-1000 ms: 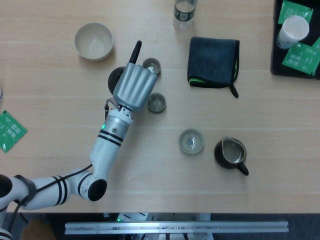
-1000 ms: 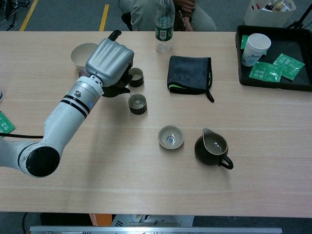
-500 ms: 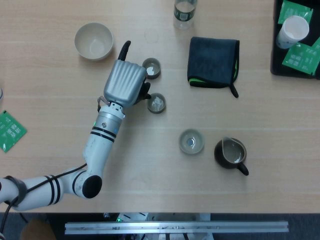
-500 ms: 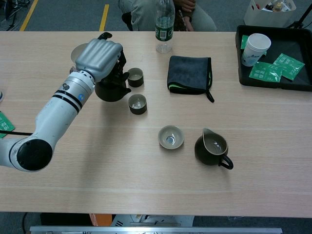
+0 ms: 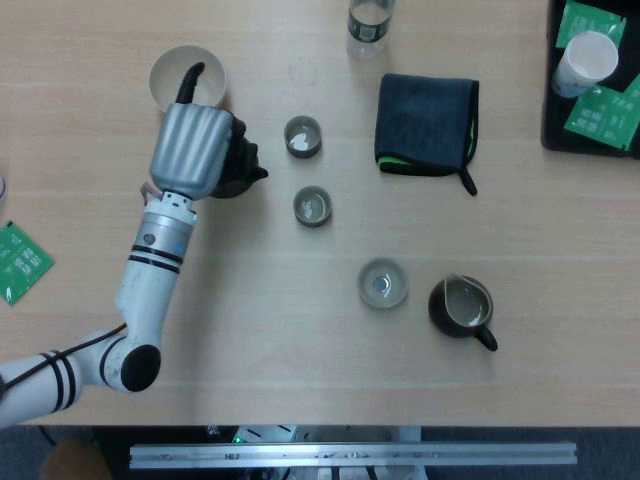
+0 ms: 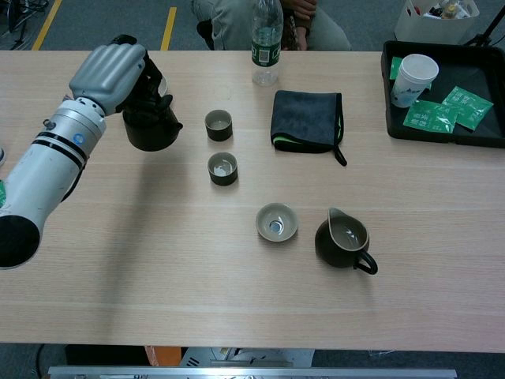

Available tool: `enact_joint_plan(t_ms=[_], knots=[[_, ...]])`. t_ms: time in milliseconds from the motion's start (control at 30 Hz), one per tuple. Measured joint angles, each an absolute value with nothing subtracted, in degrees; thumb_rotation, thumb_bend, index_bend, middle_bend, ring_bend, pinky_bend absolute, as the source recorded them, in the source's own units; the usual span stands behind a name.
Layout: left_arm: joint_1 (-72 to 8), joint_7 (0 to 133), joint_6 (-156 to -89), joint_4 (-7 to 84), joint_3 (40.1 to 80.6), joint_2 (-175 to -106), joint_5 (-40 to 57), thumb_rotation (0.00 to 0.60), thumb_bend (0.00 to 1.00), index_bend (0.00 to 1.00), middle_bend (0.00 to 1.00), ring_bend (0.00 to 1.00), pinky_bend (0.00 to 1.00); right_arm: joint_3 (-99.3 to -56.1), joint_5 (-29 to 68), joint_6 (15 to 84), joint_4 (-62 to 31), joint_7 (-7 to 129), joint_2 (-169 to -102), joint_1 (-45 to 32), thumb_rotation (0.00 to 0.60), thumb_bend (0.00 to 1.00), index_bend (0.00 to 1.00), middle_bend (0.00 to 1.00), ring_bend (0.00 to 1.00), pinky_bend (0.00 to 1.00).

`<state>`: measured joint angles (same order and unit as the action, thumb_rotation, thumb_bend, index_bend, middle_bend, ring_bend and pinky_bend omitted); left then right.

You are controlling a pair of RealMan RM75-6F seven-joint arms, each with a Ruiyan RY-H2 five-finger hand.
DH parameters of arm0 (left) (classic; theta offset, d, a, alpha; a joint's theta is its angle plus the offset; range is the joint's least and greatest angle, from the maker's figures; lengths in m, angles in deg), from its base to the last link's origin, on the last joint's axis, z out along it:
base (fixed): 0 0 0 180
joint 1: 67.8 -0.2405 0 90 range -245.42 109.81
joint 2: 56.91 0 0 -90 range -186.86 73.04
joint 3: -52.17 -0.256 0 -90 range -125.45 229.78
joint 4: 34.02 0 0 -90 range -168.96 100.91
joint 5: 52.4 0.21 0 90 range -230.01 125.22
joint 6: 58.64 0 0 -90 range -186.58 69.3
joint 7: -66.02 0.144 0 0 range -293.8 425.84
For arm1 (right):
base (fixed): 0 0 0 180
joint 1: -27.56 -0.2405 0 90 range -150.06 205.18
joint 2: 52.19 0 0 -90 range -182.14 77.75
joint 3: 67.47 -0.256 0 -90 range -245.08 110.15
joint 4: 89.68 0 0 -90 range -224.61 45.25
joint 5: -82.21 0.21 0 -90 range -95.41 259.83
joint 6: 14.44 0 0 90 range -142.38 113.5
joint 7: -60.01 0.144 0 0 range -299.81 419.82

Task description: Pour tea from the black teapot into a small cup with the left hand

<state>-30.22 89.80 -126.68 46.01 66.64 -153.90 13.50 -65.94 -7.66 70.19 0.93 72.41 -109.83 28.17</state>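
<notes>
My left hand (image 5: 192, 145) (image 6: 110, 69) grips the black teapot (image 5: 238, 170) (image 6: 150, 126), holding it upright over the table's left side with the spout toward the cups. Two small dark cups stand to its right: the far one (image 5: 302, 137) (image 6: 218, 124) and the near one (image 5: 312, 206) (image 6: 222, 168), each with a little liquid inside. The teapot is well clear of both cups. The right hand shows in neither view.
A cream bowl (image 5: 176, 78) sits just behind my hand. A pale shallow cup (image 5: 383, 283) and a black pitcher (image 5: 462, 307) stand at centre right. A folded dark cloth (image 5: 427, 123), a water bottle (image 5: 369, 25) and a black tray (image 5: 592, 70) with packets lie further back.
My left hand has carried the teapot leftward, away from the two small cups, and brought it back from tilted to upright. Both cups now stand fully uncovered.
</notes>
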Motion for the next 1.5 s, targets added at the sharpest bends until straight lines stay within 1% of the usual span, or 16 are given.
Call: enact_joint_plan(t_ms=[333, 767, 1100, 1300, 1400, 1500], knots=[[-34.03, 87.27, -126.62, 46.48, 63.51, -150.88, 12.65, 0.526, 0.36, 0.86, 1.00, 0.78, 0.10, -65.86, -7.61, 69.67, 1.14, 71.89, -109.99, 27.89, 0.600, 0.00, 0.17, 0.16, 0.04, 0.03], [-36.60, 84.36, -126.14, 42.88, 61.42, -151.23, 12.66, 0.493, 0.36, 0.84, 0.98, 0.75, 0.10, -65.83, -7.64, 69.33, 1.47, 71.39, -110.17, 27.60, 0.600, 0.00, 0.17, 0.16, 0.04, 0.03], [-37.38, 84.07, -125.43, 41.27, 60.84, -151.86, 13.08, 0.412, 0.36, 0.83, 0.95, 0.73, 0.10, -65.85, -7.68, 69.35, 1.70, 71.12, -110.18, 27.49, 0.600, 0.00, 0.17, 0.16, 0.04, 0.03], [-37.78, 84.81, -125.06, 40.89, 60.40, -152.15, 13.15, 0.403, 0.36, 0.82, 0.94, 0.72, 0.10, -65.79, -7.64, 69.44, 1.73, 71.10, -110.18, 27.56, 0.600, 0.00, 0.17, 0.16, 0.04, 0.03], [-37.92, 85.51, -125.01, 40.82, 60.32, -152.25, 13.00, 0.394, 0.36, 0.80, 0.91, 0.70, 0.10, -65.77, -7.65, 69.58, 1.74, 71.11, -110.13, 27.64, 0.600, 0.00, 0.17, 0.16, 0.04, 0.03], [-38.05, 86.78, -124.97, 41.12, 60.36, -152.26, 12.47, 0.355, 0.36, 0.76, 0.86, 0.66, 0.10, -65.76, -7.66, 69.75, 1.78, 71.11, -110.07, 27.73, 0.600, 0.00, 0.17, 0.16, 0.04, 0.03]])
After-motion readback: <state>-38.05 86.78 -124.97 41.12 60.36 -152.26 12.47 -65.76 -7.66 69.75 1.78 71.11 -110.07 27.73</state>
